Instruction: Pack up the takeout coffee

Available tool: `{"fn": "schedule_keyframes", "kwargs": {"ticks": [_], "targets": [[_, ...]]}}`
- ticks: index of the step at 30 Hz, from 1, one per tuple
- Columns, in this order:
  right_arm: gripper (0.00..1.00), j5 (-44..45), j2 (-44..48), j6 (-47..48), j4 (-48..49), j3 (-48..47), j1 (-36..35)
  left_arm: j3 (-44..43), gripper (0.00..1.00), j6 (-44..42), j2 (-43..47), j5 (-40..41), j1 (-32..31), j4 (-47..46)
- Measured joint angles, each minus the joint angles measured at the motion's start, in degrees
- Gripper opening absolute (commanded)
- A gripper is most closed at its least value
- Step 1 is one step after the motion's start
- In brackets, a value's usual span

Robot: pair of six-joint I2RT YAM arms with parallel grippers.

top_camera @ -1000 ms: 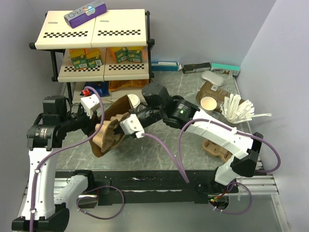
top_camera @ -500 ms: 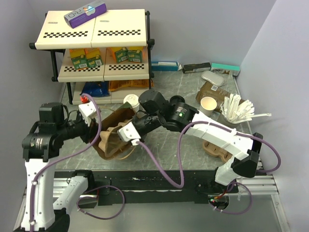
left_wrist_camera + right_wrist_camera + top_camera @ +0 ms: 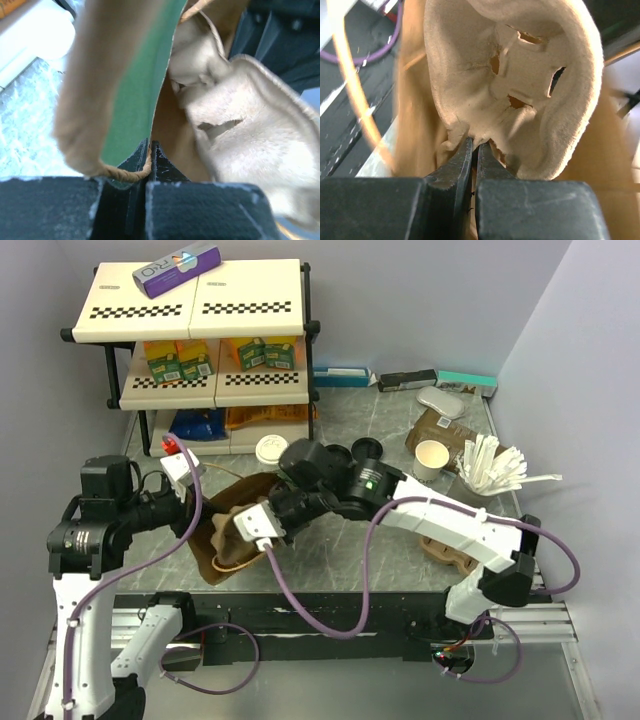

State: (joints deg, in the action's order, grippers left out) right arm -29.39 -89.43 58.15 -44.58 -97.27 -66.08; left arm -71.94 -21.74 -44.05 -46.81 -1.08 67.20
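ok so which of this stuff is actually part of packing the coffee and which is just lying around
In the job: paper bag, in left hand; pulp cup tray, in right hand; white paper cup.
Lying about: shelf rack, purple box, tumbler of white sticks.

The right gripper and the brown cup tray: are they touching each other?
Touching. In the right wrist view, the right gripper is shut on the lower rim of the cup tray, and no gap shows between them.
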Motion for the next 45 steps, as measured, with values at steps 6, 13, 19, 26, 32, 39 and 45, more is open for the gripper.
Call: {"fn": "schedule_keyframes", "kwargs": {"ticks": [6, 13, 19, 26, 32, 39, 45], "targets": [[0.0, 6.0, 5.2, 0.3, 1.0, 9.9, -1.9, -0.5, 0.01, 1.8, 0.0, -0.8, 0.2, 0.0], [0.0, 12.5, 5.8, -0.7, 2.0, 11.9, -3.7, 2.3, 0.01, 5.2, 1.3, -3.8, 0.2, -1.6], [0.0, 19.0, 0.7, -4.2, -4.9, 0.7, -4.1, 3.2, 0.01, 6.8, 1.5, -4.7, -0.6, -3.9], [0.0, 21.1, -5.1, -2.8, -17.4, -6.8, -5.4, 3.0, 0.01, 8.3, -2.1, -4.1, -4.0, -6.8], [0.0, 20.3, -8.4, -2.4, -25.5, -7.1, -5.8, 2.9, 0.01, 10.6, -4.6, -3.9, -9.0, -9.7], [0.0, 21.3, -8.6, -5.9, -28.8, -7.7, -5.8, 2.9, 0.01, 12.0, -6.1, -2.6, -14.9, -13.0], [0.0, 24.9, -8.5, -9.2, -27.5, -1.5, -5.9, 2.9, 0.01, 12.2, -8.8, 0.7, -19.0, -13.7]]}}
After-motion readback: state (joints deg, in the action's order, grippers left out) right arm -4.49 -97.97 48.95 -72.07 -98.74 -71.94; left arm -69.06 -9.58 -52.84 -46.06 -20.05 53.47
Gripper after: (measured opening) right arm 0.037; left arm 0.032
